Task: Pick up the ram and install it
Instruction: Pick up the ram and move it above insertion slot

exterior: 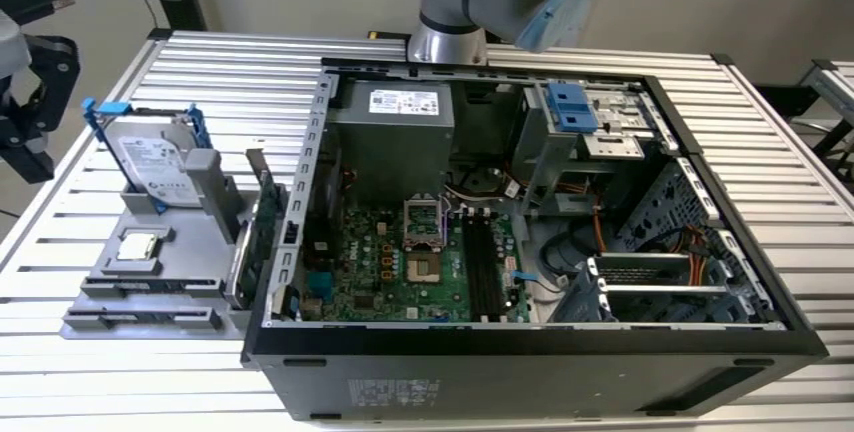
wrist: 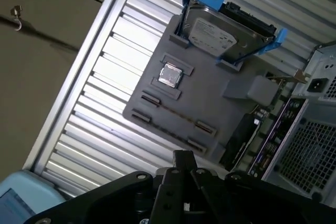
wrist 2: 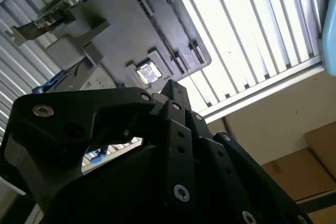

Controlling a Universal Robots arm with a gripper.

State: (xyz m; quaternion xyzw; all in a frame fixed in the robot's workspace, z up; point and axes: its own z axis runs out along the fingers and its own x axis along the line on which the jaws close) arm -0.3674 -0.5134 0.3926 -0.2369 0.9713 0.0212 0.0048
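The ram [wrist: 240,139] is a long dark stick with a small pale label. It stands on edge in slotted supports on the grey parts holder [wrist: 210,103]. In the exterior view the ram [exterior: 242,257] shows as a thin strip across the near part of the holder [exterior: 147,297]. My gripper [exterior: 27,102] hangs at the exterior view's far left, above the table and apart from the ram. Its black body fills the near part of both wrist views [wrist: 184,169] [wrist 2: 168,95]. The open case holds the motherboard [exterior: 400,262] with dark memory slots [exterior: 483,267].
On the holder are a silver hard drive in a blue frame [exterior: 154,157] and a small square chip [exterior: 138,245]. A green circuit card [exterior: 263,207] stands upright beside the ram. The case wall [exterior: 310,182] rises close to it. The slatted metal table [exterior: 240,62] surrounds everything.
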